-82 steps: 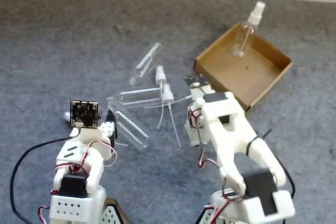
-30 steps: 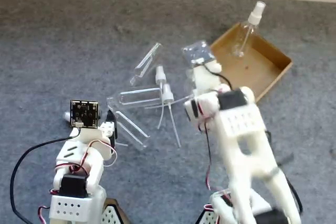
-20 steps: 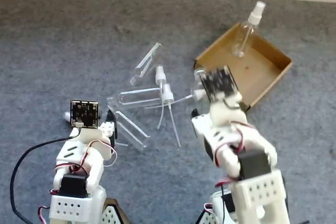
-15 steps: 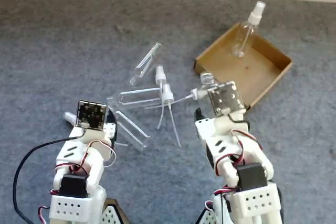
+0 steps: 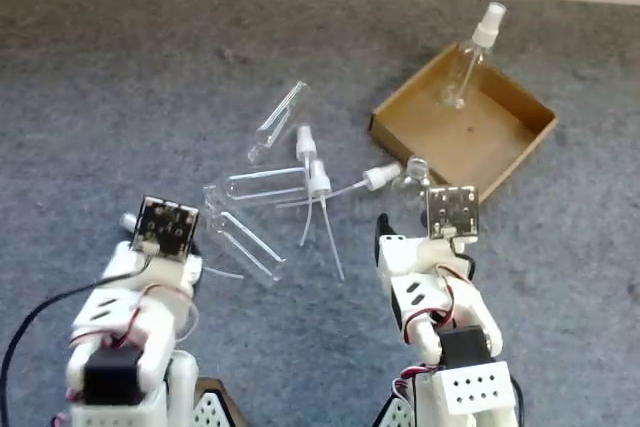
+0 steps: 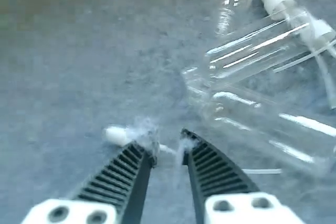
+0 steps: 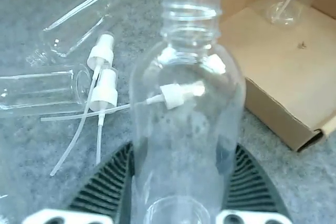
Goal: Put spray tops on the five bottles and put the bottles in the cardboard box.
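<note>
Fingers (image 7: 107,184) of your right gripper (image 7: 181,153) are clamped on either side of an uncapped bottle (image 7: 186,103). They hold it neck-up just right of centre in the high view, just beside the near wall of the cardboard box (image 5: 515,162). Your left gripper (image 6: 167,150) sits at the lower left of that view. Its fingers are narrowly apart over a loose spray top (image 6: 116,135) lying on the carpet. The thin tube seems to run between the tips, though the blur there leaves contact unclear.

Out from there, three empty bottles (image 5: 255,185) and more spray tops (image 5: 312,162) lie scattered at the middle of the frame. One capped bottle (image 5: 465,67) already leans in the box at the upper right.

You look to be on the capping step for the second bottle. Next, you likely need to open the left fingers, close them on that spray top, lift it, and thread its tube into the open neck. Keep the right grip steady, since the tube is thin and the neck is narrow.
</note>
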Available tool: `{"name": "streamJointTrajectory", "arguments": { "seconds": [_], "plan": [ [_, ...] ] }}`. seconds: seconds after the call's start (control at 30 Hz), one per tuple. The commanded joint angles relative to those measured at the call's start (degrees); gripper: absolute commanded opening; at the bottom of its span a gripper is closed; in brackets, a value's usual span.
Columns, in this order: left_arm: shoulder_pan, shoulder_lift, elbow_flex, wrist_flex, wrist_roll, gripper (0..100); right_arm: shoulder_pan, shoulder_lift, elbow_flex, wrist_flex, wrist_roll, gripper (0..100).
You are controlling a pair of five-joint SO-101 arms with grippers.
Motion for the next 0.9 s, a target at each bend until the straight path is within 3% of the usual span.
{"name": "streamJointTrajectory", "arguments": {
  "seconds": [0.0,0.27,0.43,0.63,0.87],
  "plan": [
    [-7.43,0.13,-11.82,4.75,-9.49,4,0.22,-3.91,1.36,-1.98,-0.62,12.8],
    [-16.66,0.75,-17.98,4.84,-19.6,4,-4.62,-14.29,8.4,-1.98,-0.26,12.8],
    [-18.95,14.02,-24.84,5.8,-19.87,4,-4.7,-16.31,10.07,-1.98,-0.18,12.8],
    [-18.68,39.78,-35.82,10.99,-12.75,4,-4.7,-16.13,10.07,-1.98,-0.18,12.8],
    [-18.68,62.64,-39.96,9.85,-2.64,4,-4.7,-16.13,10.07,-1.98,-0.18,12.8]
  ]
}}
